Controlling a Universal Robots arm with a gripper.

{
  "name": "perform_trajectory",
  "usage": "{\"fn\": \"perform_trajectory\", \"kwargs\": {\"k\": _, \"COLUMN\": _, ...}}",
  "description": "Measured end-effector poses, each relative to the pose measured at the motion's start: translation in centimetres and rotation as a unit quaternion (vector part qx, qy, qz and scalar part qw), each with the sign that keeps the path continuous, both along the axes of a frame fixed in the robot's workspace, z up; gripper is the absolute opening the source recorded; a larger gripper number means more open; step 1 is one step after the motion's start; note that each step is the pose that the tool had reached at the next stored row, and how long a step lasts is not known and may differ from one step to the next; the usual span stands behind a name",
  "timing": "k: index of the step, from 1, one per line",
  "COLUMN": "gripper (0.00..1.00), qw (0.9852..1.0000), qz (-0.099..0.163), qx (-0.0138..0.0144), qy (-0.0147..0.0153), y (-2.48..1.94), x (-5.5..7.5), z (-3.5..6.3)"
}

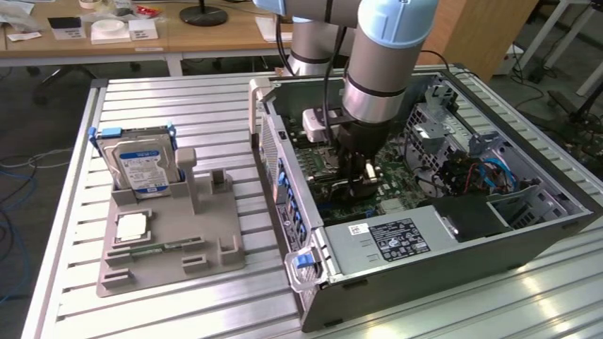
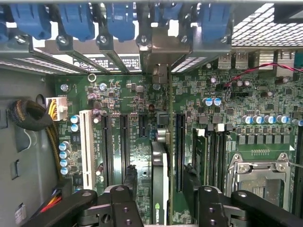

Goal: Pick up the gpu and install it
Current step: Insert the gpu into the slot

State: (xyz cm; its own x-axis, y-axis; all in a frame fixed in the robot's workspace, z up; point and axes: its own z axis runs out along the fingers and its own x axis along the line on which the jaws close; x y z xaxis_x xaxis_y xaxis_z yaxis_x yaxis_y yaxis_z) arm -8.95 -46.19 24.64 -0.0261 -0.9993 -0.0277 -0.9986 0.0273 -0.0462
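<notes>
The gpu (image 2: 159,156) stands on edge in a motherboard slot (image 2: 142,125) inside the open computer case (image 1: 424,282). I see it from above as a narrow dark strip, its silver end bracket (image 2: 159,71) reaching the case's rear wall. My gripper (image 2: 160,178) straddles the card from above. It is open: the left finger (image 2: 131,182) and the right finger (image 2: 189,177) each stand a little off the card's sides. In the exterior view the gripper (image 1: 363,185) reaches down into the middle of the case, over the motherboard.
Blue slot latches (image 2: 118,21) line the case's rear wall. An empty CPU socket (image 2: 258,177) and a white slot (image 2: 86,146) flank the card. On the exterior view's left, a grey fixture (image 1: 203,265) holds a hard drive (image 1: 141,166). The power supply (image 1: 396,240) fills the case's near end.
</notes>
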Motion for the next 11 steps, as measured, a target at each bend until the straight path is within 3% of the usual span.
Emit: {"fn": "perform_trajectory", "kwargs": {"k": 11, "gripper": 0.52, "qw": 1.0000, "qz": 0.000, "qx": -0.0003, "qy": 0.0000, "y": 0.01, "x": 0.0, "z": 3.22}}
